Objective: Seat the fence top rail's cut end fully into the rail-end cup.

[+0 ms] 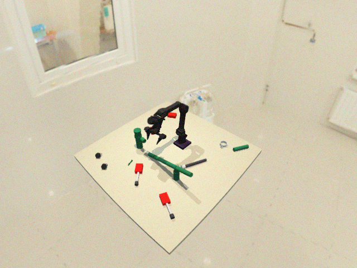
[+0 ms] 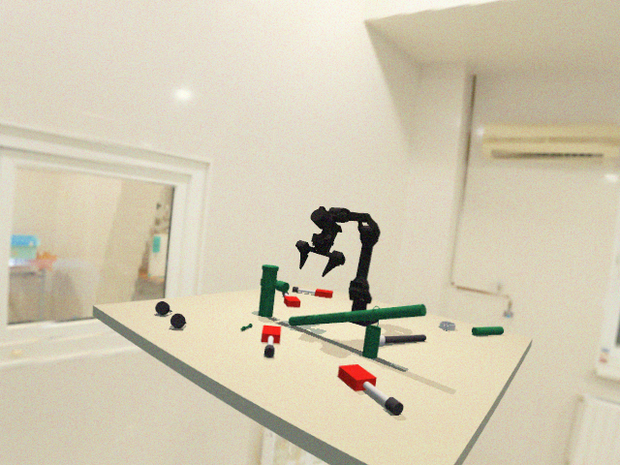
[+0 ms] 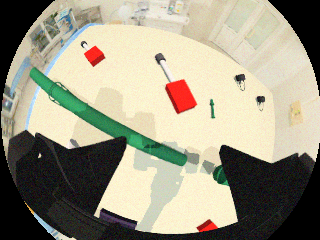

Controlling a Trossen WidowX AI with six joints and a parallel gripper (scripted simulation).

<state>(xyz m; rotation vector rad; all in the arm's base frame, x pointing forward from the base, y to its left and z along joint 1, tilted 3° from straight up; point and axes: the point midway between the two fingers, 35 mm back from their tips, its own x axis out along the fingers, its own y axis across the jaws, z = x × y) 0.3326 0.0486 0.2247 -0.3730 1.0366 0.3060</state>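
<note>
Because the rail (image 1: 170,163) (image 2: 350,316) (image 3: 100,120) slopes down toward the post (image 1: 139,141) (image 2: 266,294) at its far-left end, its cut end sits low and well short of the cup (image 1: 143,140) (image 2: 283,286), which hangs high on the post's right side. The rail's long axis runs from far left to near right, passing through the loop (image 2: 376,307) above the short post (image 1: 175,173) (image 2: 371,341) at the near right. The gripper (image 1: 153,141) (image 2: 312,271) (image 3: 175,147) hangs above and to the right of the cup, with the rail lying below it and toward the near side. Its jaws are spread almost to their full width, hold nothing and look clear of rail, cup and post alike. The band is too small to make out, though the cup's height suggests it is up near the post cap. Seating is still to do, and the next move likely calls for closing across the rail near its cut end, lifting that end level with the cup and sliding it in lengthwise; a crooked push could knock the cup round or drive the band down
</note>
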